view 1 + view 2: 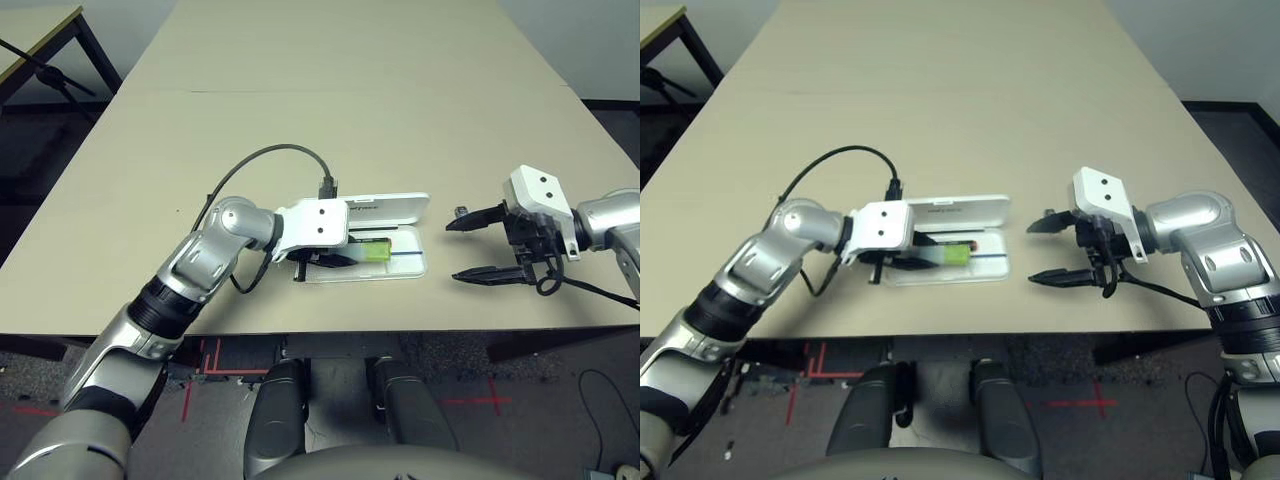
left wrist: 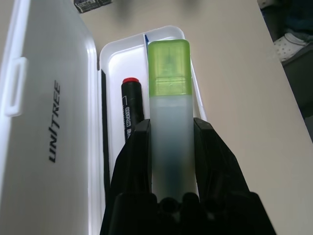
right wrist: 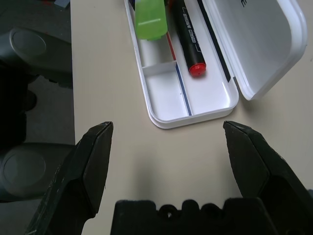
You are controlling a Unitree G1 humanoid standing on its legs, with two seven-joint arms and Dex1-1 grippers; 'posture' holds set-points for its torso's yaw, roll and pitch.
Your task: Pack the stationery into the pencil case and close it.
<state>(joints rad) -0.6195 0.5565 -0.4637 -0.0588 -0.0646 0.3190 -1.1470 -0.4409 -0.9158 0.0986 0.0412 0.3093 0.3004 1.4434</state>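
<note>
- Your left gripper [image 1: 335,262] is reaching over the open pencil case [image 1: 412,264], which sits right under its fingers, lid [image 1: 395,207] flipped up on the far side of the hand.
- It's got the highlighter [image 1: 372,252] pinched, green cap poking out past the fingertips above the tray.
- A black cable [image 1: 262,158] loops off the back of that wrist and arcs over the table [image 1: 330,90].
- Your right gripper [image 1: 482,246] is parked close to the case, off its open end, fingers spread wide with nothing between them.
- A tiny dark piece [image 1: 461,212] lies on the table just beside the right gripper's far finger; too small to tell what it is.
</note>
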